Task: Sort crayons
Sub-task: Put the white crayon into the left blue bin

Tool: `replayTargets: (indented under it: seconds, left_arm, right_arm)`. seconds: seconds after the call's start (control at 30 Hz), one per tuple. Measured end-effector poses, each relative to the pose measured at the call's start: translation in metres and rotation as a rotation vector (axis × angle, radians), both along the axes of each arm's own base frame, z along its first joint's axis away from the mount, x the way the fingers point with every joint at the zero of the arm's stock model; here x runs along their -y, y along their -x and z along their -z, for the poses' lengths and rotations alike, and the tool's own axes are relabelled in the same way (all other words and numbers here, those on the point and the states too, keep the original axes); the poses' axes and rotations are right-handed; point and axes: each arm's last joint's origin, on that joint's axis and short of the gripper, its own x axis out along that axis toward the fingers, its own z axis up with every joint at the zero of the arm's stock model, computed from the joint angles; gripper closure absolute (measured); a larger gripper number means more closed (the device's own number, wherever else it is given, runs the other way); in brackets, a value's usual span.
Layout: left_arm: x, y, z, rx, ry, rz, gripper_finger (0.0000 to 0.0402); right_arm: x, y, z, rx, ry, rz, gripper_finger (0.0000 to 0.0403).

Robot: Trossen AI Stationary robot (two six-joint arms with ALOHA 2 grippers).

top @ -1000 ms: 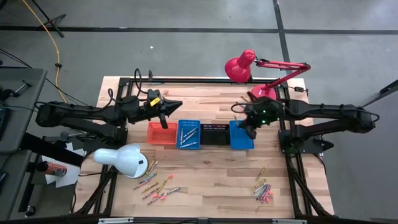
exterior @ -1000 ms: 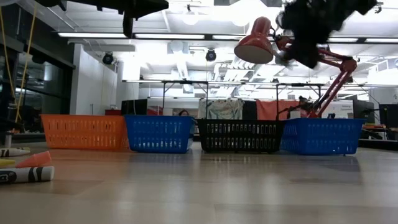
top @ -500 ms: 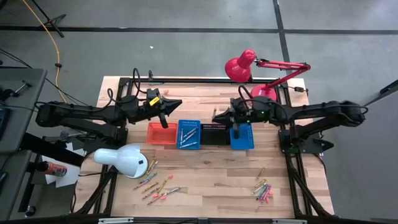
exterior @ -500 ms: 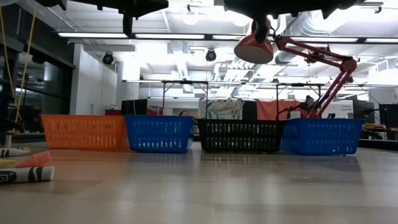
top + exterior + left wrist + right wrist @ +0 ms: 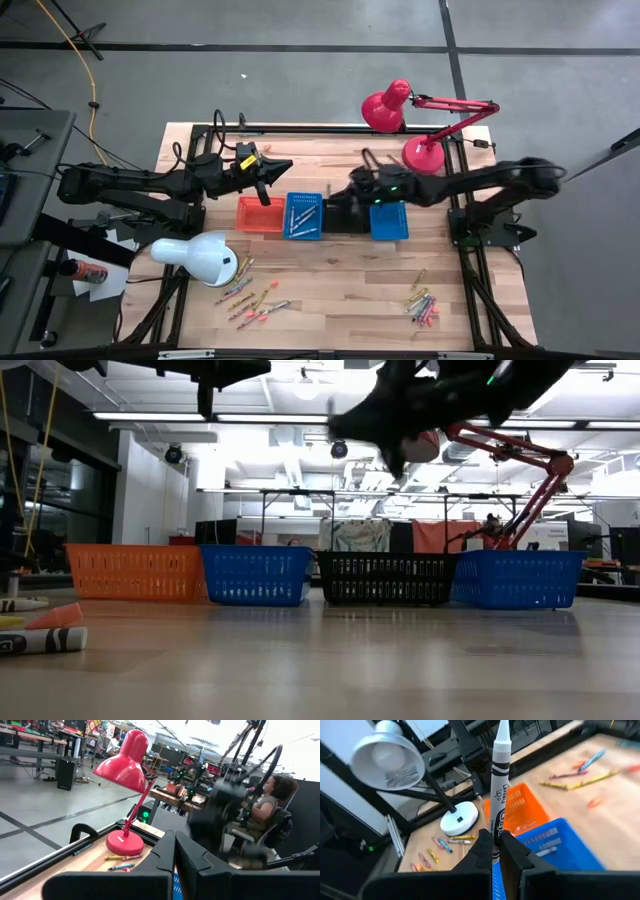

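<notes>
The right gripper [image 5: 492, 851], clamped on 1 upright grey crayon [image 5: 499, 780], hangs above the black basket [image 5: 344, 213].

Light wooden plank surface [image 5: 340, 275] carries a row of mesh baskets: orange [image 5: 259, 214], blue [image 5: 304, 216], black [image 5: 344, 215], blue [image 5: 389, 220]. Red desk lamp [image 5: 424, 155] and white desk lamp [image 5: 196, 257] stand on it, with loose crayon piles front-left [image 5: 250, 298] and front-right [image 5: 423, 303].
</notes>
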Motion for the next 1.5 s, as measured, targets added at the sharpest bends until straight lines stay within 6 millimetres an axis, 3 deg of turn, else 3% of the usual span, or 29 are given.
replayTargets:
  seconds: [0.13,0.33,0.63,0.87,1.0,1.2,1.5]
  left_arm:
    - [0.0,0.0,0.0,0.0,0.0,0.0,0.0401]
    - [-0.001,0.0,-0.001,0.006,0.001,-0.019,0.0401]
    - [-0.001,0.0,-0.001,0.009,0.002,-0.022,0.0401]
    - [-0.001,0.0,-0.001,0.008,0.002,-0.023,0.0401]
    - [-0.001,0.0,-0.001,0.008,0.002,-0.023,0.0401]
    - [-0.001,0.0,-0.001,0.008,0.002,-0.023,0.0401]
    - [-0.001,0.0,-0.001,0.006,0.002,-0.023,0.0401]
  right_arm:
    - [-0.002,-0.029,0.037,0.025,-0.125,0.018,0.0403]
    - [-0.001,-0.059,0.071,-0.044,-0.322,0.056,0.0402]
    - [0.0,-0.076,0.07,-0.121,-0.369,0.068,0.039]
    - [-0.003,-0.083,0.066,-0.252,-0.366,0.073,0.0281]
    - [-0.006,-0.086,0.059,-0.248,-0.318,-0.021,0.0225]
    - [0.001,-0.067,0.025,-0.258,-0.234,-0.112,0.02]
    - [0.001,0.022,-0.038,-0.367,0.1,0.095,0.0199]
